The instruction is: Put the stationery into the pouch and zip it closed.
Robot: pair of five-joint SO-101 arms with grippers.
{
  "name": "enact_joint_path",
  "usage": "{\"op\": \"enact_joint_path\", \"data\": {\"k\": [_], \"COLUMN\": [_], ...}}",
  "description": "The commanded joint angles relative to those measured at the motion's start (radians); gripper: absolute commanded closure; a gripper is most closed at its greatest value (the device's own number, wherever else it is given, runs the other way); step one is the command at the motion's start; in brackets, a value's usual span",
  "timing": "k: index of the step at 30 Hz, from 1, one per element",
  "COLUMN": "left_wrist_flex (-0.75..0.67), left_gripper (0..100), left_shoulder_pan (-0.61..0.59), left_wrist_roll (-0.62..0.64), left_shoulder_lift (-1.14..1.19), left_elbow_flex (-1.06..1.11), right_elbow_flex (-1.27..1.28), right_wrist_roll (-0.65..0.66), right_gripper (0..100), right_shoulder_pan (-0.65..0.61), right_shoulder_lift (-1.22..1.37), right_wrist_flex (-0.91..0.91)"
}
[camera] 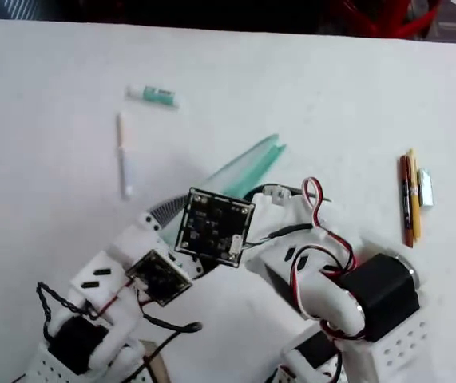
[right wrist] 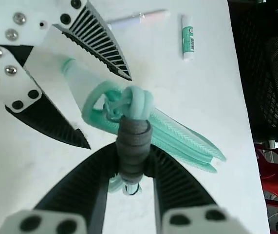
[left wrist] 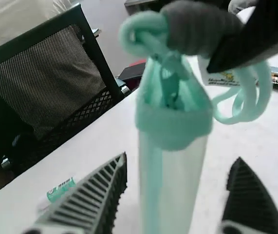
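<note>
Loose at the left of the table (camera: pixel 331 88), not yet packed: a green-and-white glue stick (camera: pixel 152 96) and, nearer the arms, a white pen (camera: pixel 122 159). Next along, the left gripper (left wrist: pixel 180 161), spread wide to either side of the mint pouch (left wrist: pixel 173 146) without touching it, probably placed to clamp and steady the body. In the middle, the pouch itself, held up off the table by its pull end. Then the right gripper (right wrist: pixel 134 153), pinched tight on the grey zipper pull (right wrist: pixel 135 129) (tied to a knotted mint cord (right wrist: pixel 136 103)), presumably ready to draw the slider along. Cannot tell whether the zip is open. Far right, well apart from the pouch: two pencils (camera: pixel 409 203), one red and one yellow, side by side, with a small white block (camera: pixel 426 190) just beside them.
</note>
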Motion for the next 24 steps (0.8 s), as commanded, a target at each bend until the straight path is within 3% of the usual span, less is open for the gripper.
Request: {"op": "enact_joint_path", "data": {"k": [1,6,14,17,20,24], "left_wrist_flex": [-0.069,-0.077,-0.071,-0.087,-0.192,-0.299], "left_gripper": [79,98,98,98,98,97], "left_shoulder_pan": [0.018,0.018,0.019,0.019,0.018,0.013], "left_wrist_roll": [0.009,0.014,0.034,0.183,0.315,0.388], "left_shoulder_lift": [0.002,-0.002,-0.004,-0.004,0.002,0.004], "left_elbow_flex": [0.000,0.000,-0.052,-0.092,-0.094,-0.055], "right_elbow_flex": [-0.041,-0.104,-0.123,-0.124,-0.126,-0.126], "right_wrist_roll": [-0.006,-0.014,-0.089,-0.115,-0.150,-0.167], "right_gripper": [98.1,98.1,98.1,98.1,98.1,98.1], "right_shoulder_pan": [-0.005,-0.004,0.079,0.094,0.088,0.087], "right_shoulder_lift": [0.004,0.005,0.059,0.124,0.157,0.166], "right_wrist_flex": [0.002,-0.004,-0.102,-0.145,-0.193,-0.197]}}
